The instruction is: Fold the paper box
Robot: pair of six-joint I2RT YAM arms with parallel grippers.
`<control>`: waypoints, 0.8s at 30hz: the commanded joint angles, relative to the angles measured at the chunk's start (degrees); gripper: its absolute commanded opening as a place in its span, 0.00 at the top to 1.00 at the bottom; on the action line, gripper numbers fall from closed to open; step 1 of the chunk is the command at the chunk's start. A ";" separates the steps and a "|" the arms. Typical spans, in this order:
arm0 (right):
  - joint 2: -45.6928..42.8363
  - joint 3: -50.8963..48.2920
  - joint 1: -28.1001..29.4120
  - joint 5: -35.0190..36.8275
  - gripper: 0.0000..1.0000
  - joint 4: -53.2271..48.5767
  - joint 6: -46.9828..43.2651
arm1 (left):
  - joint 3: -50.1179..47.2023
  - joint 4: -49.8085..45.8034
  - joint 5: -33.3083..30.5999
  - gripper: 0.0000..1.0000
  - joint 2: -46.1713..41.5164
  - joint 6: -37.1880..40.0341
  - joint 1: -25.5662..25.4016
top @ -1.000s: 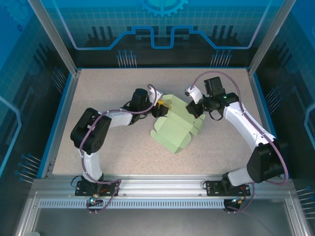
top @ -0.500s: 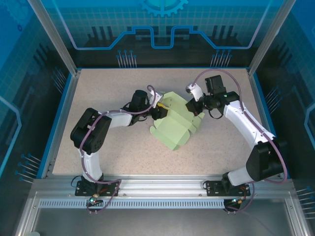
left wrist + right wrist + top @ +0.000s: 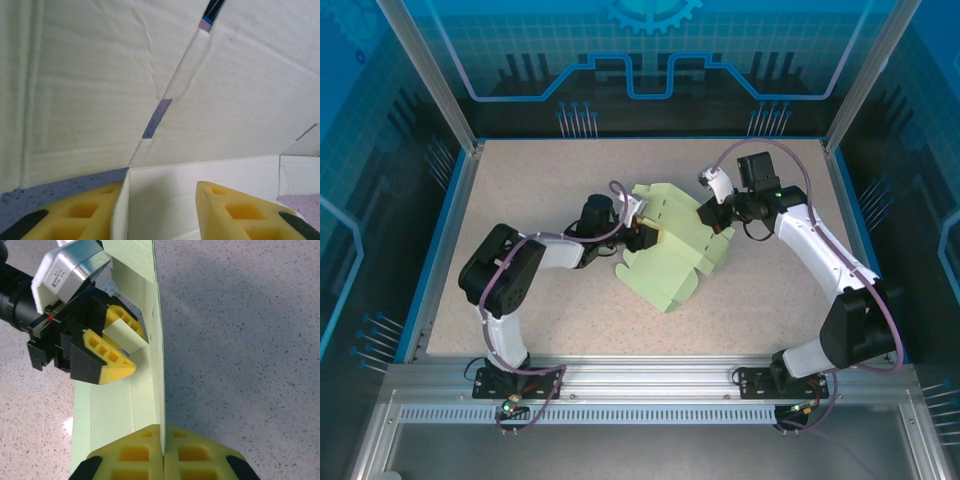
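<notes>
1. The paper box (image 3: pixel 670 262) is a pale green creased sheet near the middle of the table (image 3: pixel 520 190), its far side raised between the two arms.
2. The right fingers (image 3: pixel 163 432) are pressed together on the thin edge of an upright panel. If I pull sideways, I judge the card could tear or slide out of that narrow pinch.
3. The left fingers (image 3: pixel 122 346) stand partly apart, with a small flap (image 3: pixel 125 335) lying loosely between them. If I close them off-centre, the flap may buckle rather than fold on its crease.
4. The two sets of fingers are close together across the same panel. If I move both at once, they could collide or crush the card between them.
5. The near part of the sheet rests on the table with nothing holding it down. A hard push could drag the whole sheet instead of bending it.
</notes>
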 commanded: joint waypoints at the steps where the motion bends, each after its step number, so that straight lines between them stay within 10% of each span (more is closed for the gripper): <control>1: 1.17 1.15 -0.71 -0.43 1.00 1.15 1.22 | -1.42 5.43 2.02 0.58 -3.11 -2.24 -1.00; 9: 1.31 1.33 -0.78 -0.53 1.00 0.80 0.79 | -3.32 1.36 -7.72 0.53 -6.87 0.94 -1.27; 24: 2.26 2.28 -0.76 0.43 1.00 0.62 1.06 | -3.91 -1.01 -6.40 0.64 -7.72 -0.53 -3.21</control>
